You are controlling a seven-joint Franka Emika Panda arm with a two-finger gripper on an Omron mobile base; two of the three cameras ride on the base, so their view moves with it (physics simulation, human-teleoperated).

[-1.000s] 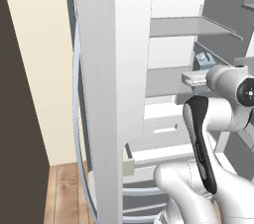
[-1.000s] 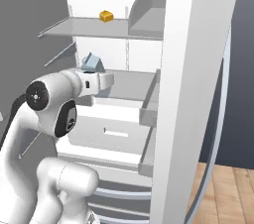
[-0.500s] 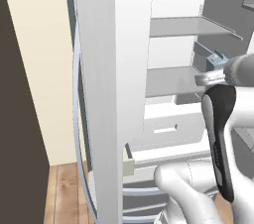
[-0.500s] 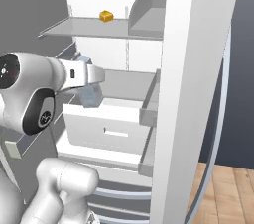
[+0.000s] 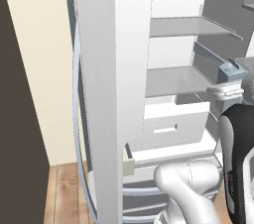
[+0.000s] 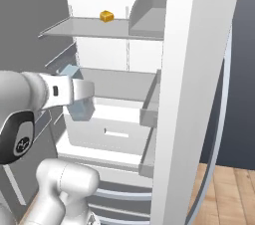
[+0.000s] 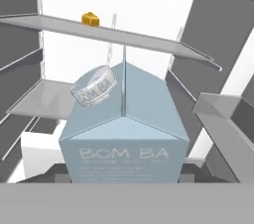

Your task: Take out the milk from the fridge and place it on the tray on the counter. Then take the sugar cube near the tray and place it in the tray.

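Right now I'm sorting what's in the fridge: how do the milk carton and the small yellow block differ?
The milk is pale blue-grey, gabled and capped; the yellow block is orange-yellow and plain. The milk is far bigger. The block sits on the top shelf; the milk is lower, at the gripper. Only the block is inside the fridge.

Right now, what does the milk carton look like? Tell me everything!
The milk is a small pale blue-grey carton with a gabled, ridged top. A silvery round cap sits on one sloped side, and pale letters run across its front. It looks like smooth card. It stands upright, held in the pincer in front of the open fridge, level with the middle shelf and above the white drawers. From the hand view it sits close up, with the shelves behind it.
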